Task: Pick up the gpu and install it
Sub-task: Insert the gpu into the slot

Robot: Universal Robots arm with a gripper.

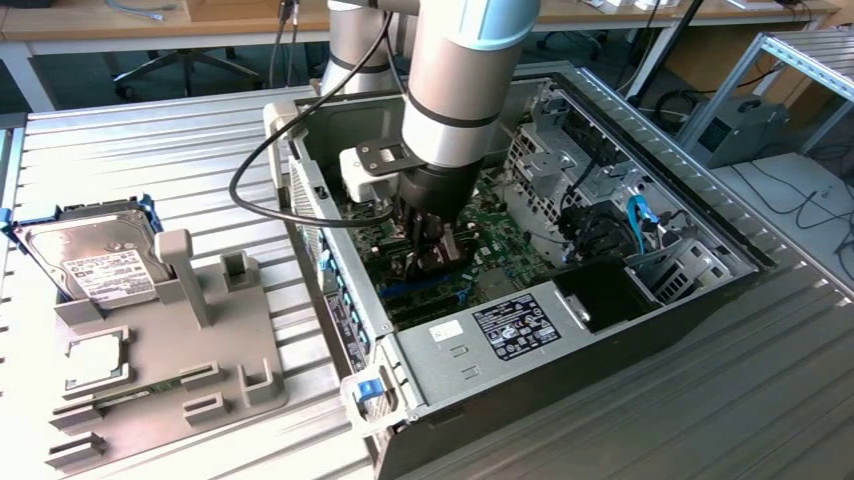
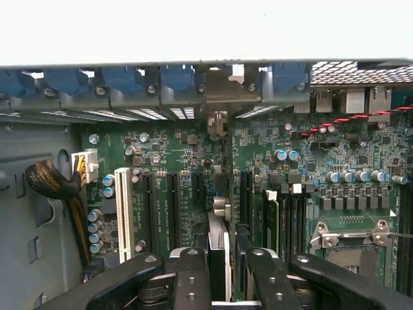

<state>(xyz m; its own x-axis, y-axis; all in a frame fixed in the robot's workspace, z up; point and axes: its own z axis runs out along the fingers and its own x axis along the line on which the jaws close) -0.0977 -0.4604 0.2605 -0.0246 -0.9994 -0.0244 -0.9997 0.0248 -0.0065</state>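
Gpu (image 2: 218, 248) edge-on, clamped in half-open hand (image 2: 222, 268) over motherboard (image 2: 348, 148).

The exterior view sits high and well back, looking down at an angle over the ribbed metal bench (image 1: 147, 160), taking in the whole open computer case (image 1: 694, 300), the grey parts holder (image 1: 160, 360) off to the exterior view's left, and the arm (image 1: 461, 90) reaching down into the case. The wrist view rides the arm itself, right down inside the case, staring close along the dark fingers (image 2: 190, 278) at the green motherboard (image 2: 361, 142) and its row of expansion slots (image 2: 173, 200). Both views share that motherboard, which the exterior view catches from far off around the arm's tip.
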